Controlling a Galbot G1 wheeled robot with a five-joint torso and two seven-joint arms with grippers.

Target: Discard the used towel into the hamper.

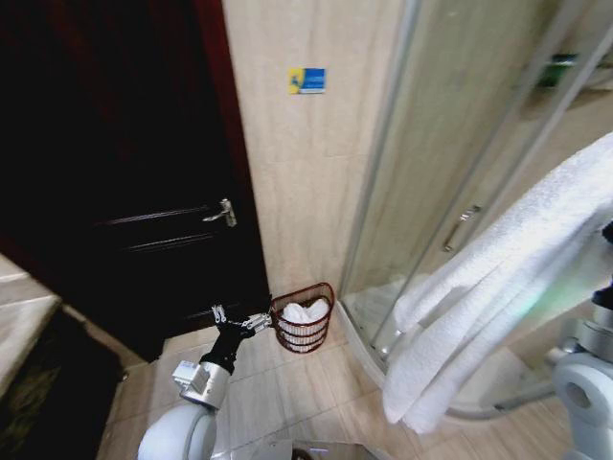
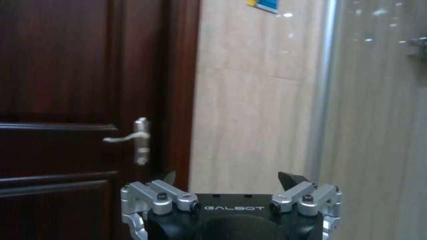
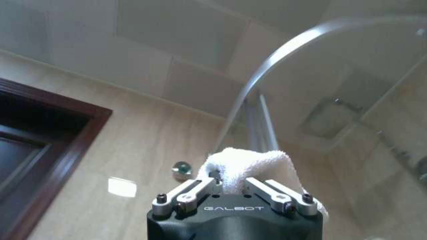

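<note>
Towel [image 1: 498,287] in right hand [image 3: 230,185], hamper [image 1: 304,321] well apart.

Left gripper [image 2: 230,181] low in view, fingers wide apart, nothing between. Dark door [image 2: 73,100] with silver handle [image 2: 137,140]. Beige wall [image 2: 257,105]. Glass [image 2: 380,120] beside wall.

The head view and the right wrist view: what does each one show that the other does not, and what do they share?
The head view alone has the small round dark red-brown wire hamper on the floor, white cloth already inside, and the left tool, open beside it. The right wrist view alone has the right tool shut on a bunched end of the white terry towel. Both share that towel, the dark wooden door and the curved glass shower enclosure.
</note>
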